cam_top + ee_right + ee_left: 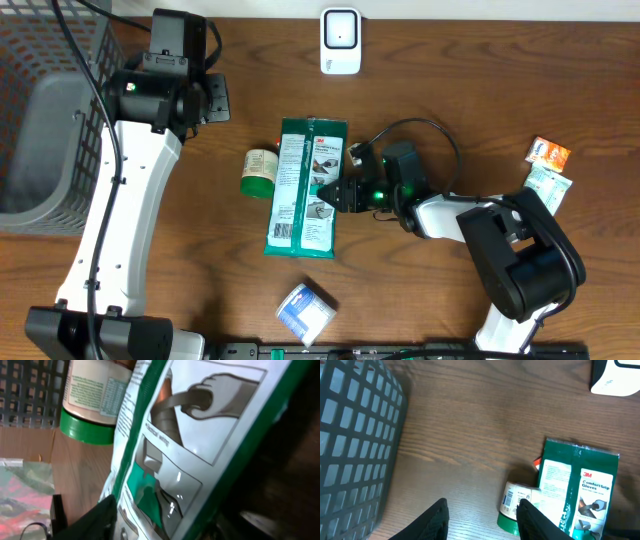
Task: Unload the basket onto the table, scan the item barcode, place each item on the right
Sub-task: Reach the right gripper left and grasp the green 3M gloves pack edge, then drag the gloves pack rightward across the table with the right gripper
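Observation:
The item, a green 3M glove package [305, 185], lies flat mid-table with its white label side up; it also shows in the left wrist view [577, 487]. My right gripper [338, 195] reaches in from the right to its right edge. Up close the package [195, 435] fills the space between the right gripper's [165, 527] jaws, one finger [92, 520] lying over its face; whether they press on it does not show. The white scanner [340, 42] stands at the back edge. My left gripper [215, 100] hovers at the back left, open [482, 512] and holding nothing.
A small bottle with a green cap [259, 172] lies against the package's left side. A grey wire basket [45, 120] stands at the far left. A blue-white packet [305, 310] lies near the front edge. Orange and white packets [548, 165] sit at the right.

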`<action>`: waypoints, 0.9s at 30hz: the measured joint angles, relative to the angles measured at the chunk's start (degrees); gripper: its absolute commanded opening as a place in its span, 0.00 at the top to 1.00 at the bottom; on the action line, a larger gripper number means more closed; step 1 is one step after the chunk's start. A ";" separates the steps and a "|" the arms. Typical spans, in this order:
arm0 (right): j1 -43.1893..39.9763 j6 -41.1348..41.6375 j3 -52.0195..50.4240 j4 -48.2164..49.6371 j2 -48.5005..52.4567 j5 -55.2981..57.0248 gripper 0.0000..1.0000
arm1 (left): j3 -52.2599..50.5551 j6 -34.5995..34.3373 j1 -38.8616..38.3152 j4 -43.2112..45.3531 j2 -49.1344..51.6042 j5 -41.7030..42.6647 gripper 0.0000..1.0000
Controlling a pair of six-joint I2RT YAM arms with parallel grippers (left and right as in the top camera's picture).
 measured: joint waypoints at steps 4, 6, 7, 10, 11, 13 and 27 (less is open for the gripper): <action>1.36 1.42 0.00 -0.74 0.02 1.18 0.60 | 0.00 0.00 0.00 -0.04 0.39 0.52 0.54; 2.69 2.01 -0.02 -1.60 0.04 2.54 0.65 | 0.00 0.00 0.00 -0.04 0.76 1.36 0.54; 3.32 2.40 -0.04 -1.60 0.04 3.37 0.71 | 0.00 0.04 0.00 -0.07 1.03 1.75 0.54; 4.74 3.63 -0.11 -1.33 0.11 5.33 0.99 | 0.00 0.50 0.00 -0.04 1.46 2.21 0.54; 4.90 3.87 -0.11 -1.27 0.13 5.73 0.99 | 0.00 0.79 0.00 -0.07 1.51 2.19 0.54; 4.92 4.44 -0.15 -0.31 0.13 5.90 0.99 | 0.00 1.49 0.00 -0.07 1.51 2.43 0.54; -16.63 6.97 -0.35 11.74 0.15 -29.38 0.99 | 0.00 2.80 1.73 0.81 1.51 7.41 0.53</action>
